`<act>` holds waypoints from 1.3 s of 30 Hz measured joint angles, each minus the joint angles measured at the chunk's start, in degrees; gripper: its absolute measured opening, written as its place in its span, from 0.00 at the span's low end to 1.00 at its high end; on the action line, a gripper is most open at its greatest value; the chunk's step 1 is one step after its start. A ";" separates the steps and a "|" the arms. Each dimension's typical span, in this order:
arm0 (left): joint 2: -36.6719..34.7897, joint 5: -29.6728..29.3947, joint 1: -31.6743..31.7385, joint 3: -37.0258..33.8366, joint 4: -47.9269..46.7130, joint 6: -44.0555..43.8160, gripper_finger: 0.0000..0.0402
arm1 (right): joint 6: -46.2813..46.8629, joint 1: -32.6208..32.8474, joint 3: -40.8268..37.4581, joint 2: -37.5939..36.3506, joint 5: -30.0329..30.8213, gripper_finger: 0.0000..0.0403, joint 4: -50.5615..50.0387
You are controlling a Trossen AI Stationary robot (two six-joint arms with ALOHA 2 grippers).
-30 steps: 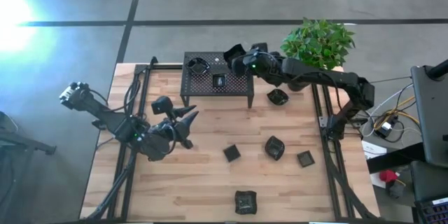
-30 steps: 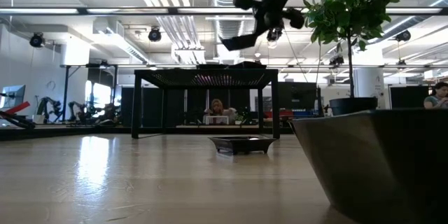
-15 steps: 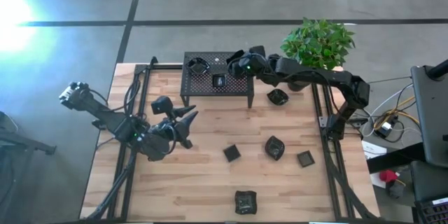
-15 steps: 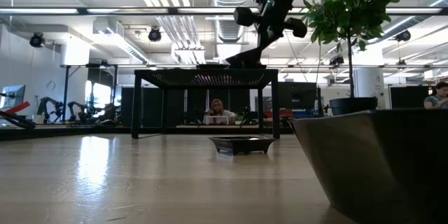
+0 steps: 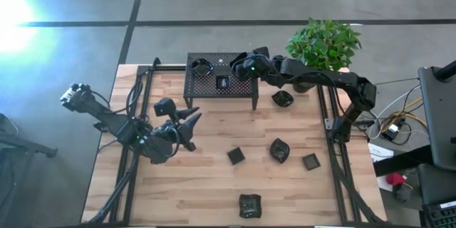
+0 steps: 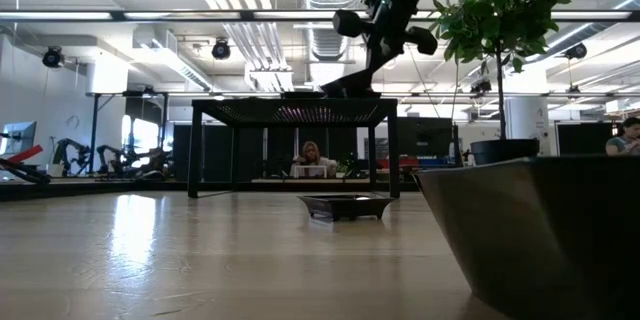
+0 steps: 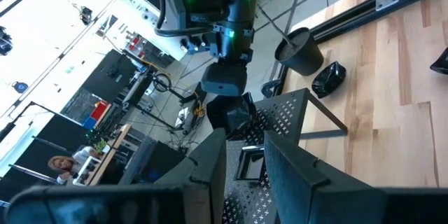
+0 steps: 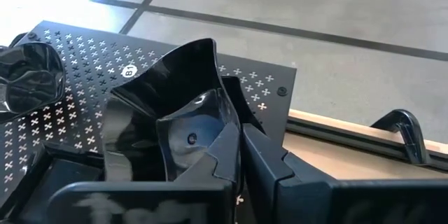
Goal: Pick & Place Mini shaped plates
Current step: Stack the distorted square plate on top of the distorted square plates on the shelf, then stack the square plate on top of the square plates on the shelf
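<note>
Mini shaped plates, glossy black, raised rims. On rack top: one rounded [image 5: 201,66], one square [image 5: 223,82], one held tilted over it [image 8: 171,136]. On table: five [image 5: 282,98], [image 5: 236,156], [image 5: 279,149], [image 5: 311,162], [image 5: 249,205], spread apart.

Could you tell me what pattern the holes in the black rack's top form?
Rows of small cross-shaped cutouts across the rack, clearest in the right wrist view.

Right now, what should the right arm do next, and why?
Probably open and let go: the right gripper is shut on a plate that sits low over the rack, beside two plates already placed there. The left gripper waits open.
</note>
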 joint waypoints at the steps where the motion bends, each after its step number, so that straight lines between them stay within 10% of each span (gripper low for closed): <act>1: 0.00 0.01 0.00 0.00 0.00 0.02 0.24 | -0.01 0.00 0.00 0.00 0.01 0.04 0.01; 22: 0.00 0.04 0.00 0.00 0.01 -0.03 0.24 | -3.31 0.04 0.00 -1.13 -0.07 0.25 0.01; 39: 0.00 0.06 0.02 0.00 -0.13 -1.52 0.24 | -29.32 13.45 6.36 -3.56 -0.45 0.02 -0.45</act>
